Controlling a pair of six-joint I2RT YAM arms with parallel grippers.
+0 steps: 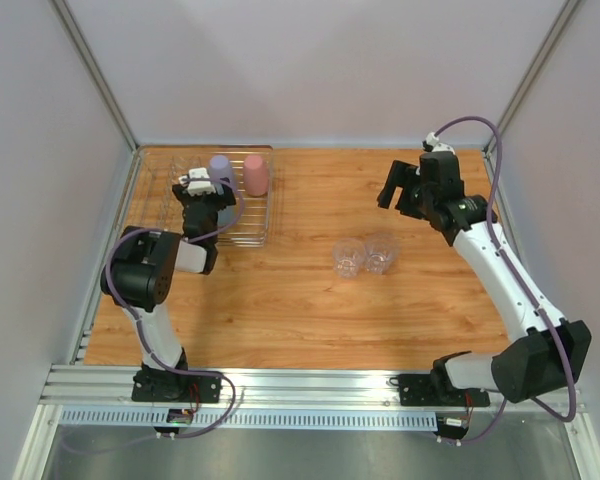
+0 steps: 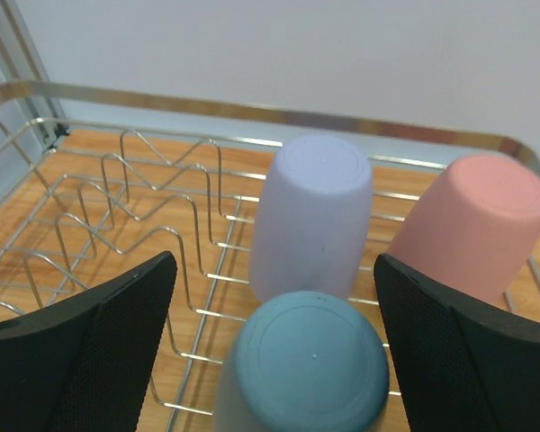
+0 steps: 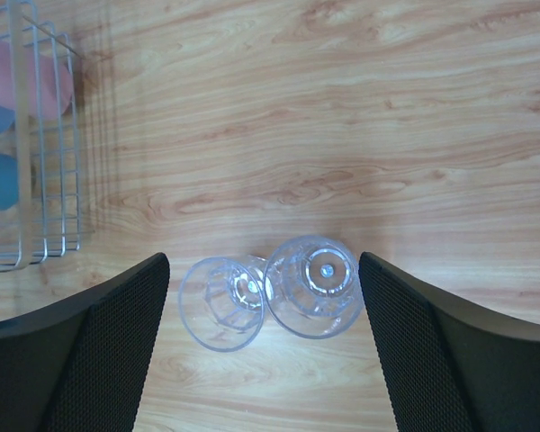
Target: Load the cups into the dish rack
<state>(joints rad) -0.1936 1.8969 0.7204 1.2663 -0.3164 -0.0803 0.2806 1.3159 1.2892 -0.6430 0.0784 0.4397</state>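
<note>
Where the left arm reaches over the dish rack point(image 2: 252, 111), a wire basket at the far left of the bench point(image 1: 280, 310), we see the left fingers point(image 2: 108, 351) spread wide. Between them, and touching neither, sits the blue cup point(image 2: 310, 360), base up on the rack's wires at the near end. Just beyond it stands the lavender cup point(image 2: 315, 207), also base up. The pink cup point(image 2: 477, 225) is beside the lavender one on the right, inverted too and leaning a little. From above, the lavender and pink cups show side by side at the rack's far end, while the arm's wrist hides the blue one.

The two clear tumblers are out on the bare wood, well apart from the rack, near the middle of the bench. The left tumbler point(image 3: 222, 301) and the right tumbler point(image 3: 313, 283) press against each other. The glass is so transparent that we cannot say for sure whether each stands mouth up or mouth down, though the left one stands straight beside its neighbour.

The right arm hangs above the bench on the far right side. The right fingers point(image 3: 90, 351) are parted wide and hold nothing, and the wrist view looks down on the pair of tumblers between them.
</note>
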